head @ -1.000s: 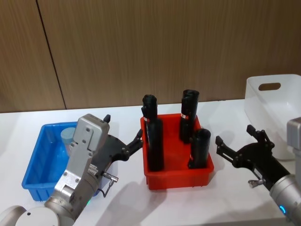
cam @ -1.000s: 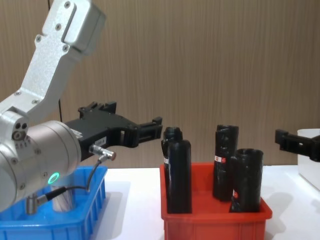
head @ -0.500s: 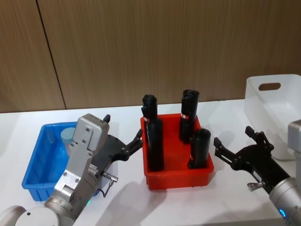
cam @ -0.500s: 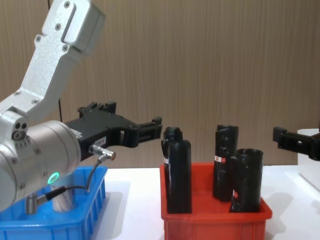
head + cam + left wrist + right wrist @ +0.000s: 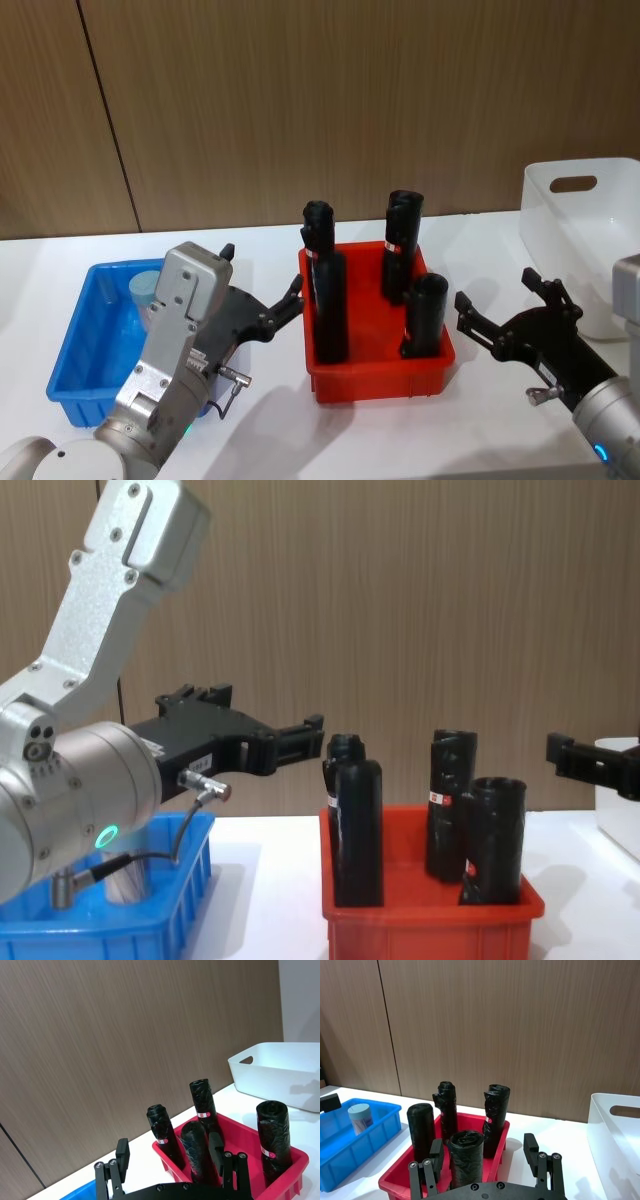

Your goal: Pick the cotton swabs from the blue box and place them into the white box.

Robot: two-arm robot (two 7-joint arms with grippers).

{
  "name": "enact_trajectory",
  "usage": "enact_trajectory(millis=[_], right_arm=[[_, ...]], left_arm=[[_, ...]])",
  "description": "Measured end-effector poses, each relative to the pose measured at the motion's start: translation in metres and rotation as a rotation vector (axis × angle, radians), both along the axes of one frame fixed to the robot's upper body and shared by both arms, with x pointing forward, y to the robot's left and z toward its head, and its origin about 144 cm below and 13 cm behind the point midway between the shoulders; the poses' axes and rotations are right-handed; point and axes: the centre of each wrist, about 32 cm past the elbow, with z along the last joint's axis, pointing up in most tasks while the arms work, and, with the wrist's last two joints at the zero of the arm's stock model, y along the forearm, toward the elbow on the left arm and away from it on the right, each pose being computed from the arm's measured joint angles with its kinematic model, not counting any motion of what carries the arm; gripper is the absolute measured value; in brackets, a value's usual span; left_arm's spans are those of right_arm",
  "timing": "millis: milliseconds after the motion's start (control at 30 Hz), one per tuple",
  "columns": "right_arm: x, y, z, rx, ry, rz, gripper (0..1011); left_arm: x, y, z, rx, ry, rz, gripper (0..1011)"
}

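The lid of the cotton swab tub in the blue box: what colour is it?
The lid is pale grey-blue; the right wrist view shows it best.

Four tall black cylinders [image 5: 330,305] in the red rectangular plastic bin [image 5: 380,382] block any low path across it. Left of it the left hand [image 5: 262,268] hangs over the narrow counter [image 5: 275,420] gap. Right of it, bare counter lies open beyond the right hand [image 5: 495,287] to the white plastic bin [image 5: 580,215].

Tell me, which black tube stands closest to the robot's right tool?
The tube at the red bin's front right corner, just beside the right tool; the other three tubes stand farther left or farther back.
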Motion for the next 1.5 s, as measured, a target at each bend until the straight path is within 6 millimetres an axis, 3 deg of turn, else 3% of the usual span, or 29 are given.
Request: enact_trajectory(millis=[900, 1500], right_arm=[[0.004, -0.004, 0.004, -0.024, 0.031, 0.062, 1002], [0.041, -0.014, 0.006, -0.075, 0.113, 0.158, 1002]], left_arm=[[0.000, 0.000, 0.000, 0.000, 0.000, 0.000, 1004], [0.000, 0.000, 0.000, 0.000, 0.000, 0.000, 1004]])
